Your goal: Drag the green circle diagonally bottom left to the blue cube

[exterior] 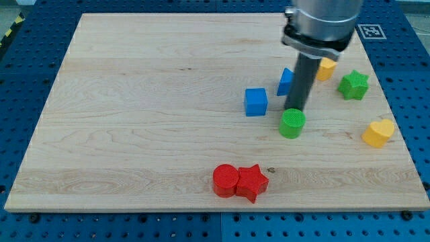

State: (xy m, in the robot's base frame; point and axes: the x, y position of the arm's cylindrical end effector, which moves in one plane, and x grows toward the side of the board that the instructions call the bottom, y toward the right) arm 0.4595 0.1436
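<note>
The green circle [292, 124] stands upright on the tabletop [134, 134], flat face up, round and so with no long axis or heading, just below and to the view's right of the blue cube [256, 101]. My tip [294, 109] touches the circle's upper edge. There are no jaws, only the rod; another blue block [287, 82] sits half hidden behind it.

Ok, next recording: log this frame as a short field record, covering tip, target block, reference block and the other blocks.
tip: my tip at the top edge of the green circle
target: green circle, lower right of the blue cube
partly hidden: second blue block behind the rod
right side: green star, yellow heart, yellow block
bottom: red circle touching red star
</note>
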